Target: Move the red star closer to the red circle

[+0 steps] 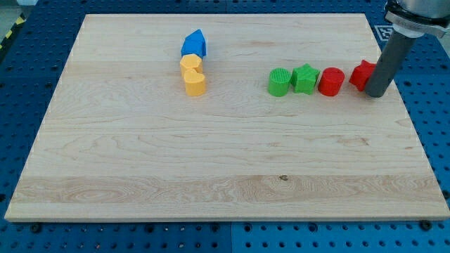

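Red star point(361, 74) sits on the wooden worktop point(225, 161) immediately to the view's left of my tip point(375, 95), its right edge partly hidden behind the dark rod, so whether the two touch cannot be told. The end effector is a plain rod with nothing that opens or closes; it holds nothing and can only shove. A narrow gap further left of the tip, past the star, stands the red circle point(330, 81), then the green star point(305, 77) and the green circle point(279, 81) in one row. Well away to the view's left are the blue block point(194, 44), the yellow block point(190, 65) and, below it, the yellow heart-like block point(195, 82).

By its look the star is small, light and rigid, likely to slide readily on smooth wood but to spin if struck on one point. Pushing is best placed on its right side, level with its centre, driving leftward.
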Tool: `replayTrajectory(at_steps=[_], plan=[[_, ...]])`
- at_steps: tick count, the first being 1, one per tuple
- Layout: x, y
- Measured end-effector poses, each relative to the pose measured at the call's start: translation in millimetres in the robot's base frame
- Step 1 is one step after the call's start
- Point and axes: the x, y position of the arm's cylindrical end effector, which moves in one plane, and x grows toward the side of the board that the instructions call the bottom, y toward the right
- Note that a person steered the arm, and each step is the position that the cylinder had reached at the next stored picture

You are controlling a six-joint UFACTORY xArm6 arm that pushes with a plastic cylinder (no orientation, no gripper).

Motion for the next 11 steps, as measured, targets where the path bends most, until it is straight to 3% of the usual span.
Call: replayTrajectory(at_steps=[2, 5, 8, 11], plan=[[-1.5, 59.4], [-45.5, 17.3], [-78.4, 14.5], [-46.9, 14.5]])
